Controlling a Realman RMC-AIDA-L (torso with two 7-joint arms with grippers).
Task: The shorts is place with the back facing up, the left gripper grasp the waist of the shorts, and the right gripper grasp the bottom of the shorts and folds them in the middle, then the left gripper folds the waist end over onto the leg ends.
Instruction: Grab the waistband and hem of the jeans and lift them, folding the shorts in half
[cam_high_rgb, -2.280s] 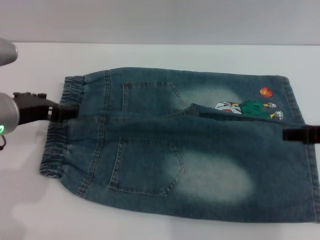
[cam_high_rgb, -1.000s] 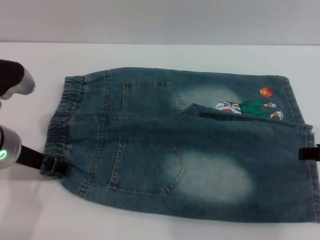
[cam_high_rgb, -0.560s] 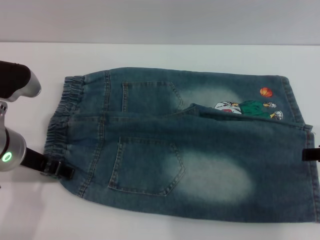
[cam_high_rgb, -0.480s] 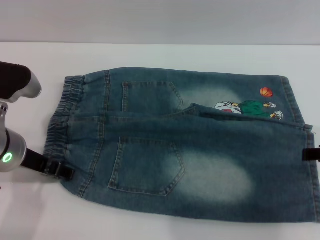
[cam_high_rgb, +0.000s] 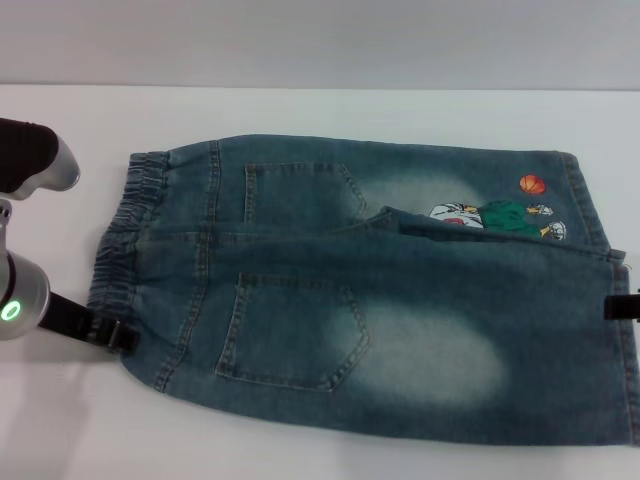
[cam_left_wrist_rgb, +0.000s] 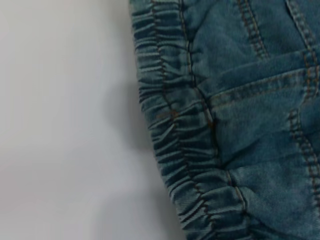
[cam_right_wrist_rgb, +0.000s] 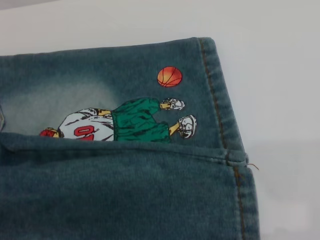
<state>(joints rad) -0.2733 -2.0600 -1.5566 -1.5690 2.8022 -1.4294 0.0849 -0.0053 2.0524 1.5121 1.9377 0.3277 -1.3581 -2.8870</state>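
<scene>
The blue denim shorts (cam_high_rgb: 380, 300) lie flat on the white table, back pockets up. The waist of the shorts (cam_high_rgb: 115, 250) is the ruffled band at the left, seen close in the left wrist view (cam_left_wrist_rgb: 185, 140). The bottom of the shorts, the straight leg ends (cam_high_rgb: 600, 260), is at the right, and the far hem (cam_right_wrist_rgb: 225, 125) carries the cartoon print (cam_right_wrist_rgb: 125, 122) with an orange ball (cam_right_wrist_rgb: 169, 76). My left gripper (cam_high_rgb: 112, 334) sits at the near corner of the waistband, touching the cloth. My right gripper (cam_high_rgb: 622, 307) shows only as a black tip at the near leg hem.
The white table (cam_high_rgb: 300, 110) runs around the shorts, with a bare strip behind them and at the left. A second link of my left arm (cam_high_rgb: 30, 165) hangs over the table's left side. The grey wall stands behind the table's far edge.
My left gripper has moved from the middle of the waistband to its near corner, then eased slightly left. My right gripper has slid toward the near hem and further off the right edge.
</scene>
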